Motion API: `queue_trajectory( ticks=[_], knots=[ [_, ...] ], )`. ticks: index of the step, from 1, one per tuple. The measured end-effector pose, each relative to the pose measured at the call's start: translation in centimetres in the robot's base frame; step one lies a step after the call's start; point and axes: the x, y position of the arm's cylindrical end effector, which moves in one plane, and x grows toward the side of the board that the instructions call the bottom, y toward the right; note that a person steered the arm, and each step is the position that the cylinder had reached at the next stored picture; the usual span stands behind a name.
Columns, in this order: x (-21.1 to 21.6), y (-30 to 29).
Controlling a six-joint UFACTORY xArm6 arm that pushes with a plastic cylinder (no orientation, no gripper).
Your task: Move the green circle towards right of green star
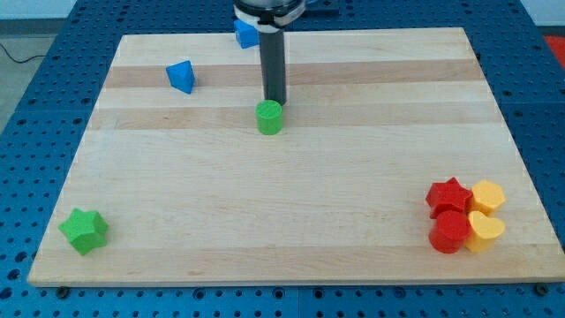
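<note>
Two green blocks matter here, and they sit well apart: the green circle (270, 117) lies above the board's middle, while the green star (84, 230) sits near the view's bottom-left corner. My tip (275, 102) stands just behind the circle, on its top side in the view and a touch to the right, touching it or very nearly so; I cannot tell which. The tool is a plain dark rod with nothing to open or shut, so it holds nothing and can only push. Judging by this layout, the task is barely begun: the circle has the whole diagonal to travel down and left before it can rest on the star's right side. The tip's place above the circle suits a push towards the view's bottom, though it would need more of a rightward offset to drive the block left as well. The bench (291, 221) is a pale wooden board, bare along that path. A blue block (181, 76) lies near the top left, another blue block (246, 34) is partly hidden behind the rod, and a cluster of two red (448, 196) and two yellow (487, 196) blocks sits at the bottom right. Around the board is a blue perforated surface (35, 106).
</note>
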Motion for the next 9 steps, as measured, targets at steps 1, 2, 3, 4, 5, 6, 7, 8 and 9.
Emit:
queue_trajectory(
  ticks=[1,2,3,4,5,6,7,8,9],
  knots=[
    [-0.2,1.6],
    [-0.2,2.5],
    [-0.1,2.7],
    [0.4,1.6],
    [2.1,-1.9],
    [5.5,-8.3],
    [9.1,-14.1],
    [7.2,-14.0],
    [2.3,-11.4]
  ],
)
